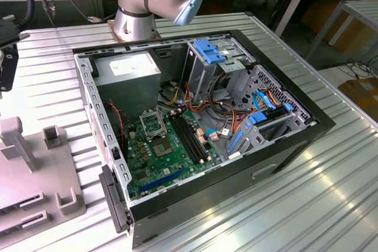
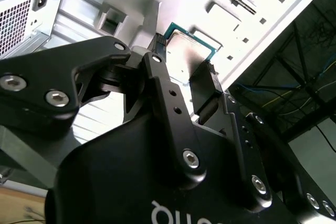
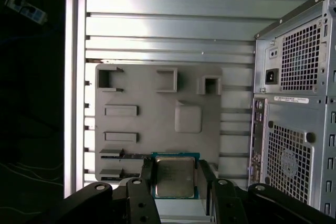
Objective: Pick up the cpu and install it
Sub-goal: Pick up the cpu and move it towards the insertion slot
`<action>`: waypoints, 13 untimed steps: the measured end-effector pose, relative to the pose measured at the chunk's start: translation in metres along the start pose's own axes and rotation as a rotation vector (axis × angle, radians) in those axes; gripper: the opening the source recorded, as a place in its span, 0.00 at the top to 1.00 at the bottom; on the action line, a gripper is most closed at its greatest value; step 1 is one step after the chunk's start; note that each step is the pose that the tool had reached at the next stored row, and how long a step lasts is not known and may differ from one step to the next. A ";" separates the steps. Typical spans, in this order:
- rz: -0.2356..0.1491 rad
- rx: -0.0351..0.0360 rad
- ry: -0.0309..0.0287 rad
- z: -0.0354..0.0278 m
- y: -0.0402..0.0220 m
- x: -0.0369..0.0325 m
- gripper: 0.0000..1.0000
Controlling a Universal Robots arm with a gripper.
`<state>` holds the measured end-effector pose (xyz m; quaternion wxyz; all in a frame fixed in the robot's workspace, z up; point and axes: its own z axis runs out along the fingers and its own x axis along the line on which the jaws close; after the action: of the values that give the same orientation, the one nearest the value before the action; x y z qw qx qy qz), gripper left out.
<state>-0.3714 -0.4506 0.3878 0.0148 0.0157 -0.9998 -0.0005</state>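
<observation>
The cpu (image 3: pixel 174 179) is a small square chip with a dull silver top and a green rim, and my gripper (image 3: pixel 175 171) is shut on it. Black fingers (image 3: pixel 206 177) press on two opposite edges. It hangs well above the grey fixture plate (image 3: pixel 152 124), on the slatted table beside the computer case. The second wrist view shows the cpu (image 2: pixel 190 43) from a slant, between the tips of the gripper (image 2: pixel 182 56). In the exterior view the open case holds the green motherboard (image 1: pixel 177 163) with its metal-framed socket (image 1: pixel 155 123).
The black computer case (image 1: pixel 295 140) lies open on the aluminium table (image 1: pixel 331 205), its rear panel (image 3: pixel 299 129) close beside the gripper. Cables, blue drive brackets (image 1: pixel 209 50) and memory slots (image 1: pixel 189 137) crowd the inside. The arm's base (image 1: pixel 139 16) stands behind the case.
</observation>
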 end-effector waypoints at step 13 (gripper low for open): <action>0.000 0.0000 0.0000 -0.0005 -0.0005 -0.0162 0.56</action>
<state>-0.3552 -0.4506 0.3878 0.0148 0.0158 -0.9998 -0.0005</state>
